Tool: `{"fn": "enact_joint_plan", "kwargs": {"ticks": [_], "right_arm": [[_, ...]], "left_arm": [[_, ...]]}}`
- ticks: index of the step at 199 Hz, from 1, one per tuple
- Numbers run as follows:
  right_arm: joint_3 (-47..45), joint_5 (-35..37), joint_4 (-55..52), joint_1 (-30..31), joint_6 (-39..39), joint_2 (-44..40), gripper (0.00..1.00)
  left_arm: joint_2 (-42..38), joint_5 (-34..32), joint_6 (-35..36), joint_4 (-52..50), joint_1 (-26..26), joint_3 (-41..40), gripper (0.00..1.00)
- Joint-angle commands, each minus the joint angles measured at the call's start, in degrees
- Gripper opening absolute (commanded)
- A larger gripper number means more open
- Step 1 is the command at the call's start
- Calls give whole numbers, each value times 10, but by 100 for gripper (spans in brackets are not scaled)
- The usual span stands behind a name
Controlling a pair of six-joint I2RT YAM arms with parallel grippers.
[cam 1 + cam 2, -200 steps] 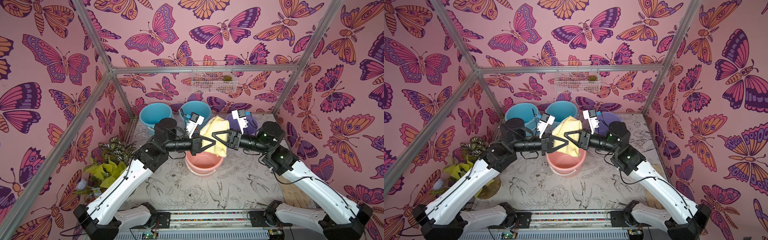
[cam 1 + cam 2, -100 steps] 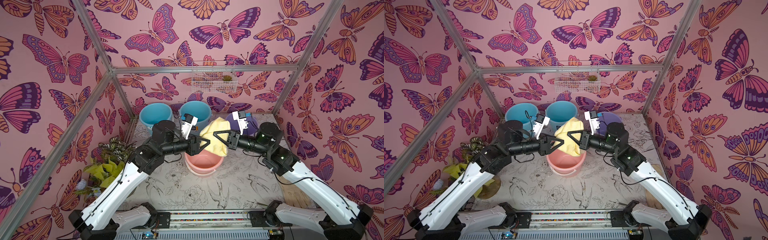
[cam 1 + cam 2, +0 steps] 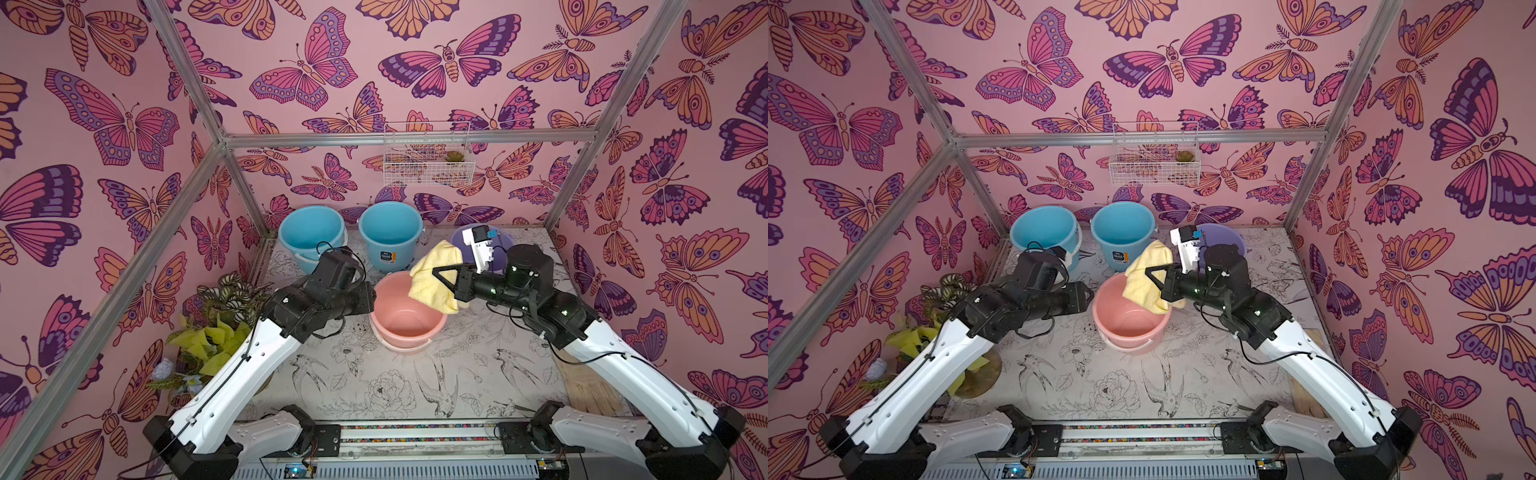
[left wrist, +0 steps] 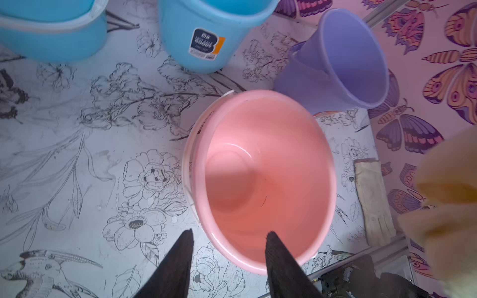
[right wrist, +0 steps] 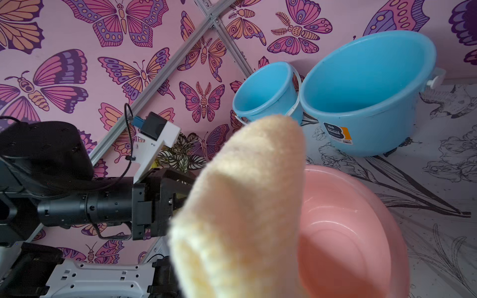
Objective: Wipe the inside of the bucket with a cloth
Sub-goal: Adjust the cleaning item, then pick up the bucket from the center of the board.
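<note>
Right tool (image 3: 439, 277): closed on the cloth (image 3: 428, 289), pink bucket (image 3: 405, 322) just below.
Left tool (image 4: 229, 232): partly open, empty, pink bucket just ahead.

Robot lab test cell, not a home. Booth of aluminium frame (image 3: 311, 140) w/ walls (image 3: 104, 124) in pink butterfly wallpaper. Tabletop (image 3: 374, 386) printed w/ b&w flower and bird drawings. Left arm (image 3: 249, 365) and right arm (image 3: 623, 365), white and black, mounted on a rail (image 3: 415, 432) at the front edge, cables showing. Staged props: plants (image 3: 220, 316), wire basket (image 3: 424, 166) on back wall.
</note>
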Motion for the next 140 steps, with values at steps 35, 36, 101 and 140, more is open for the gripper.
{"fn": "enact_joint_plan", "kwargs": {"ticks": [35, 36, 101, 140], "right_arm": [[20, 23, -24, 2, -26, -8, 0], [20, 23, -24, 2, -26, -8, 0], [10, 26, -30, 2, -26, -20, 0], [9, 29, -36, 2, -32, -23, 0]], "left_arm": [[87, -2, -61, -29, 6, -33, 59], [88, -2, -61, -29, 6, -33, 59], [143, 31, -59, -6, 6, -32, 55], [157, 40, -56, 1, 7, -30, 32]]}}
